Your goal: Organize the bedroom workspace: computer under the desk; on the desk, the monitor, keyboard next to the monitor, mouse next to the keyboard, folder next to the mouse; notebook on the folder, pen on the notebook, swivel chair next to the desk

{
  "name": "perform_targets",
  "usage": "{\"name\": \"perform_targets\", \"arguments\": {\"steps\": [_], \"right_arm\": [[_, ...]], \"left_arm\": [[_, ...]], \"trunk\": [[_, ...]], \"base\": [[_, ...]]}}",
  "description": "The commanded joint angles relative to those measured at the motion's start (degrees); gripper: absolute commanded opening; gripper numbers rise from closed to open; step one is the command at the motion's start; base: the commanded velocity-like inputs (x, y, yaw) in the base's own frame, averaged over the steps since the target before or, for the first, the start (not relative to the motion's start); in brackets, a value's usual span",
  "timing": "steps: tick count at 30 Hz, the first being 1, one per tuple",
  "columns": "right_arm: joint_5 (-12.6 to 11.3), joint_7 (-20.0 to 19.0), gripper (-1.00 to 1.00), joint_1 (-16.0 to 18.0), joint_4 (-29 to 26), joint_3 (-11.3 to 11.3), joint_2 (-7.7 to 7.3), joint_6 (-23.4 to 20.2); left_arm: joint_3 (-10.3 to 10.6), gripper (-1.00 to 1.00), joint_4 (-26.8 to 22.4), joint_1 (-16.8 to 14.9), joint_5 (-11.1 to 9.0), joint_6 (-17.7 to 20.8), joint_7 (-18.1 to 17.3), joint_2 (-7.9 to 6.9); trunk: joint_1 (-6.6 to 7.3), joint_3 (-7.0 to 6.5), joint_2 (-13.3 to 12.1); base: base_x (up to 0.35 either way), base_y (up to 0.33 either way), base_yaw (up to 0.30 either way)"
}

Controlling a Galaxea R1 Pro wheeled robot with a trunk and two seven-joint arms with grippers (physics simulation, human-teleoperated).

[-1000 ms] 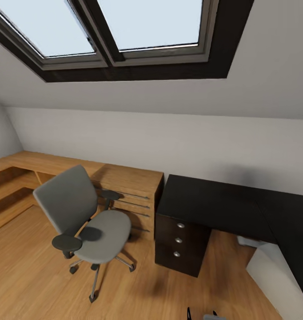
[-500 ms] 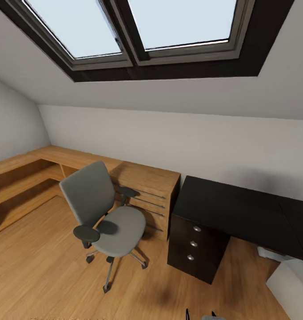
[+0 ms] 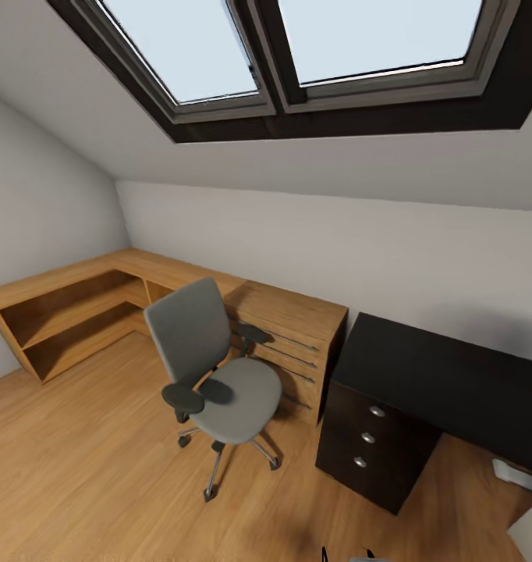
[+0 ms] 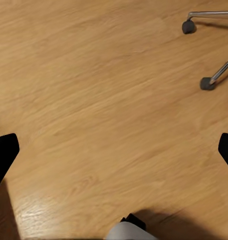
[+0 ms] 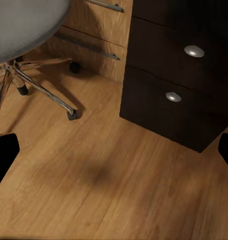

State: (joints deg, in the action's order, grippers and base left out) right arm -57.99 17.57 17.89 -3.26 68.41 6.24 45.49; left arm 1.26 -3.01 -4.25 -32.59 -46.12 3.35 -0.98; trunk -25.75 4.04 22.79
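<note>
Head view has swung left across the last second: the swivel chair (image 3: 219,375), seat bare, now sits mid-frame beside the wooden drawer cabinet (image 3: 293,343), with the desk (image 3: 445,382) at right. Both pincers hang spread wide over the floor (image 4: 93,100), holding nothing.

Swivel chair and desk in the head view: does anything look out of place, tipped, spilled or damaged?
Nothing is tipped, spilled or damaged. The swivel chair stands upright on the wooden floor, in front of the light wooden drawer cabinet rather than at the black desk. Its seat is bare, and so is the visible part of the desk top.
</note>
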Motion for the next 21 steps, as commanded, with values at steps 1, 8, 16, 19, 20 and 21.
{"name": "perform_targets", "arguments": {"steps": [1, 8, 16, 19, 20, 21], "right_arm": [[-0.06, 0.54, 1.00, 0.04, -0.03, 0.49, 0.00, 0.04], [-0.02, 0.54, 1.00, 0.04, 0.01, 0.49, 0.00, 0.04], [0.04, 0.54, 1.00, 0.04, 0.01, 0.49, 0.00, 0.04], [0.05, 0.54, 1.00, 0.04, 0.01, 0.49, 0.00, 0.00], [0.06, 0.54, 1.00, 0.04, 0.01, 0.49, 0.00, -0.01], [0.06, 0.54, 1.00, 0.04, 0.01, 0.49, 0.00, -0.02]], "left_arm": [[0.14, 1.00, 0.02, -0.06, 0.20, -0.13, 0.35, 0.00], [2.30, 1.00, 0.79, -0.06, 3.03, 0.33, 0.33, -0.02], [3.24, 1.00, 1.04, -0.06, 4.18, 2.56, 0.34, -0.06], [3.31, 1.00, 1.06, -0.06, 4.27, 3.34, 0.36, -0.10], [3.33, 1.00, 1.06, -0.06, 4.29, 3.53, 0.39, -0.11], [3.34, 1.00, 1.07, -0.06, 4.31, 3.68, 0.43, -0.14]], "trunk": [[-0.03, 0.15, 0.13], [-0.03, 0.31, 0.13], [-0.03, 0.50, 0.13], [-0.03, 0.57, 0.13], [-0.03, 0.60, 0.13], [-0.03, 0.62, 0.13]], "base": [[0.000, 0.000, 0.271], [0.000, 0.000, 0.271], [0.000, 0.000, 0.271], [0.000, 0.000, 0.271], [0.000, 0.000, 0.271], [0.000, 0.000, 0.271]]}}
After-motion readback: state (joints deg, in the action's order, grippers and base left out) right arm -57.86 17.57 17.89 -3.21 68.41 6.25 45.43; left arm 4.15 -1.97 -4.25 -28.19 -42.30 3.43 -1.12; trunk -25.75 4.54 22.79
